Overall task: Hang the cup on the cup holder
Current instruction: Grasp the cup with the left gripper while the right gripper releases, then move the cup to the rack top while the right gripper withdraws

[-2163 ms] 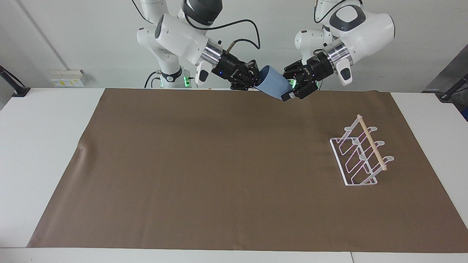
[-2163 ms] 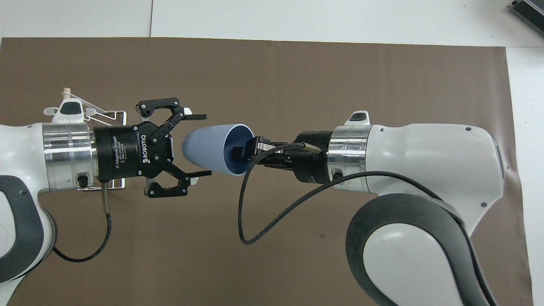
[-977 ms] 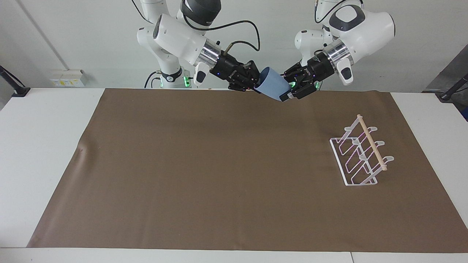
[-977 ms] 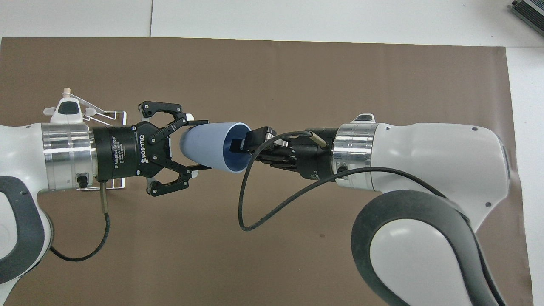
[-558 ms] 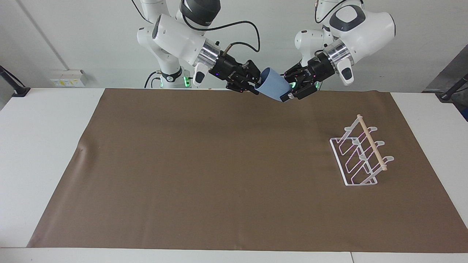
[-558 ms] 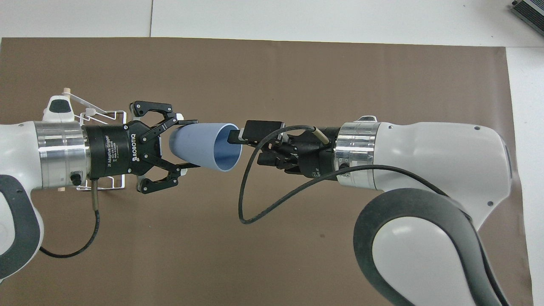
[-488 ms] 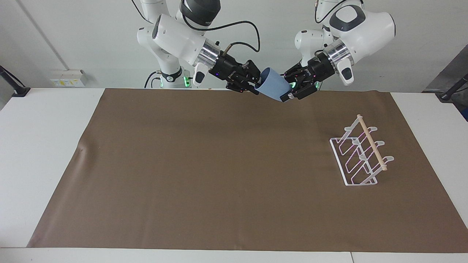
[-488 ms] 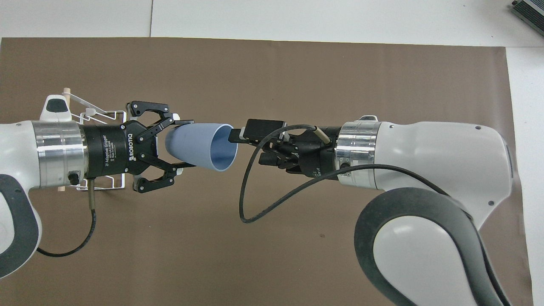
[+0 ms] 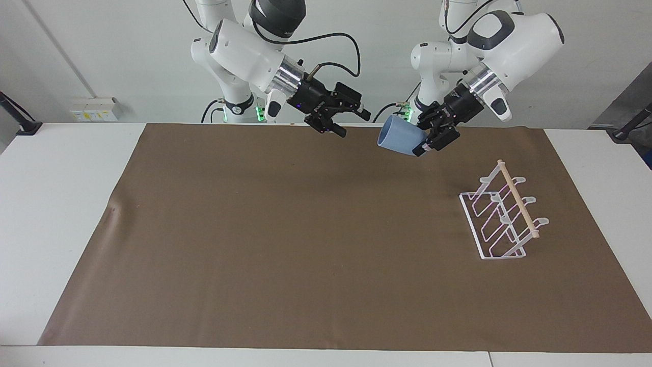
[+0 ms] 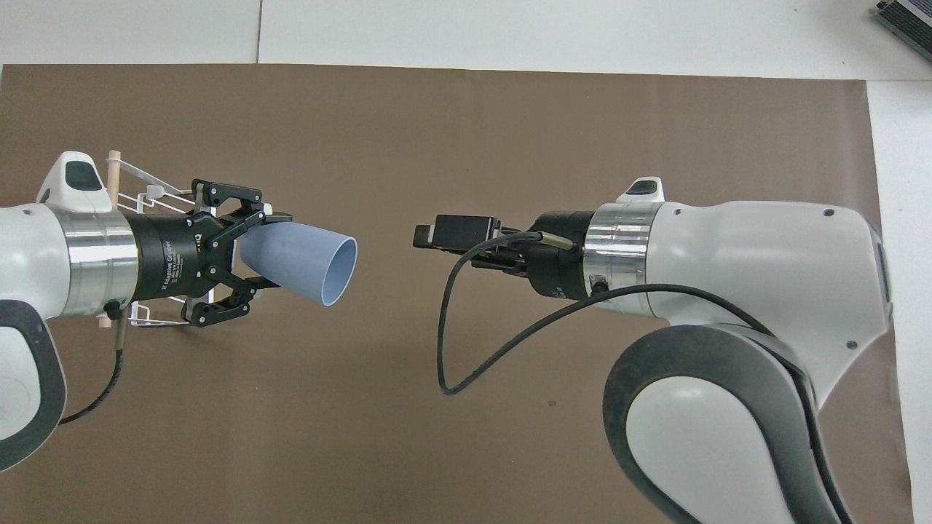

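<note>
The light blue cup (image 9: 399, 138) hangs in the air, tipped on its side with its mouth toward the right arm. My left gripper (image 9: 427, 142) is shut on its narrow base end; the overhead view shows the cup (image 10: 302, 262) gripped between that gripper's (image 10: 268, 251) two fingers. My right gripper (image 9: 352, 122) is open and holds nothing, a short gap away from the cup's mouth, over the mat near the robots. The white wire cup holder (image 9: 501, 219) with its wooden dowel stands on the mat toward the left arm's end. In the overhead view the left arm partly hides the cup holder (image 10: 138, 183).
A brown mat (image 9: 305, 229) covers most of the white table (image 9: 56, 204). A black cable (image 10: 466, 342) loops down from the right wrist. A grey device (image 10: 906, 18) sits at the table's corner farthest from the robots.
The right gripper opened, let go of the cup's rim and drew back. The left gripper, shut on the cup, carried it away toward the left arm's end and a little lower.
</note>
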